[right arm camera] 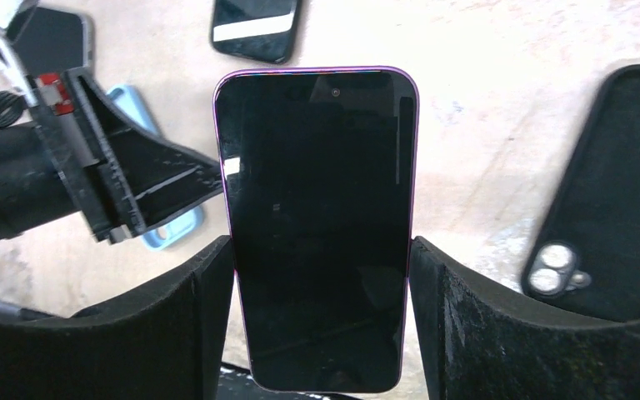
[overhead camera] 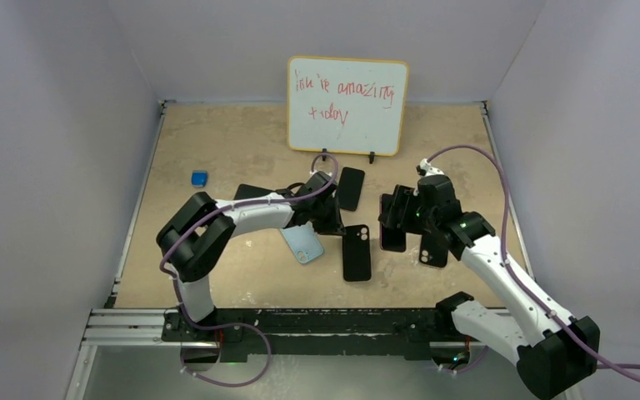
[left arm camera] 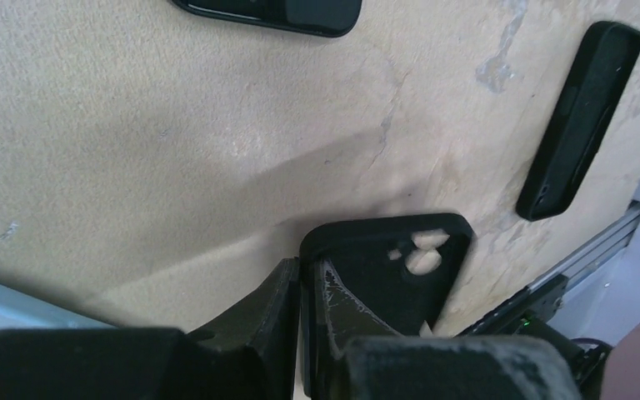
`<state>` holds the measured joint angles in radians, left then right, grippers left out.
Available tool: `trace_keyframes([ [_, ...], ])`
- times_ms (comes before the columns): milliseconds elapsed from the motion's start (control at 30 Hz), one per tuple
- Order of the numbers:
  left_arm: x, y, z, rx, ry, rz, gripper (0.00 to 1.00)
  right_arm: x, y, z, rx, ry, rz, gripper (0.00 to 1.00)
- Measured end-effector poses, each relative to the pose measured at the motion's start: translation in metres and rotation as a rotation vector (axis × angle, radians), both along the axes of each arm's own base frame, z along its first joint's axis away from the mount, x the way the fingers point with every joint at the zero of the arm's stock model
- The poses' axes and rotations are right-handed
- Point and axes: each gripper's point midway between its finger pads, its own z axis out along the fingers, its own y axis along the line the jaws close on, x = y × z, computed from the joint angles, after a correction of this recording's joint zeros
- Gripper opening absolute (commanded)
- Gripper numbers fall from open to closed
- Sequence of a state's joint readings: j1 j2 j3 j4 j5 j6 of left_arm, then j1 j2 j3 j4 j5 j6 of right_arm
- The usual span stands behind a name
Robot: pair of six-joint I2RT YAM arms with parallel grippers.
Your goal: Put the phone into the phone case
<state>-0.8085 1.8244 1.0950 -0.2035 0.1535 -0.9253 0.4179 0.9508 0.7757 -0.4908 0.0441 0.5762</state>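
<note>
Judging from the table (overhead camera: pixel 242 142), the task is reckoned about half done: the phone (right arm camera: pixel 317 167) is clamped by its long edges in the right hand (right arm camera: pixel 318 258), right of centre, and is not yet seated. The phone case (overhead camera: pixel 304 243) is seen empty by the left hand (left arm camera: pixel 300 283), whose fingers are almost closed, nothing clearly held.

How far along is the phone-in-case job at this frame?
Done: the phone is gripped between the right gripper's fingers. In hand: it is apart from the black phone case, which lies empty by the shut left gripper. Left: lining the phone up and pressing it into the case.
</note>
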Motion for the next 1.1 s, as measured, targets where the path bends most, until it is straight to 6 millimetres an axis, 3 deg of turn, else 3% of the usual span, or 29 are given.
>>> trace_keyframes([
  [133,0.003,-0.005,0.003,-0.021,-0.003,0.035,0.25,-0.001,0.017,0.000,0.082,0.014,0.031,0.35],
  [300,0.005,-0.004,0.002,-0.011,-0.011,0.055,0.30,-0.010,0.032,-0.016,0.139,0.072,0.063,0.34],
  [433,0.006,0.001,0.008,-0.001,-0.050,0.046,0.43,-0.015,0.041,-0.025,0.146,0.109,0.082,0.34],
  [500,0.005,0.011,0.021,-0.002,-0.103,0.038,0.45,-0.017,0.048,-0.026,0.155,0.113,0.096,0.34],
  [700,0.012,0.041,0.098,-0.114,-0.336,0.048,0.82,-0.025,0.072,-0.031,0.168,0.128,0.148,0.34],
  [800,0.020,0.057,0.128,-0.166,-0.425,0.066,0.86,-0.027,0.081,-0.037,0.171,0.139,0.164,0.33],
  [933,0.021,0.074,0.142,-0.183,-0.483,0.067,0.88,-0.029,0.088,-0.051,0.141,0.170,0.164,0.33],
  [1100,0.014,0.085,0.131,-0.180,-0.464,0.057,0.89,-0.029,0.092,-0.067,0.107,0.195,0.158,0.34],
])
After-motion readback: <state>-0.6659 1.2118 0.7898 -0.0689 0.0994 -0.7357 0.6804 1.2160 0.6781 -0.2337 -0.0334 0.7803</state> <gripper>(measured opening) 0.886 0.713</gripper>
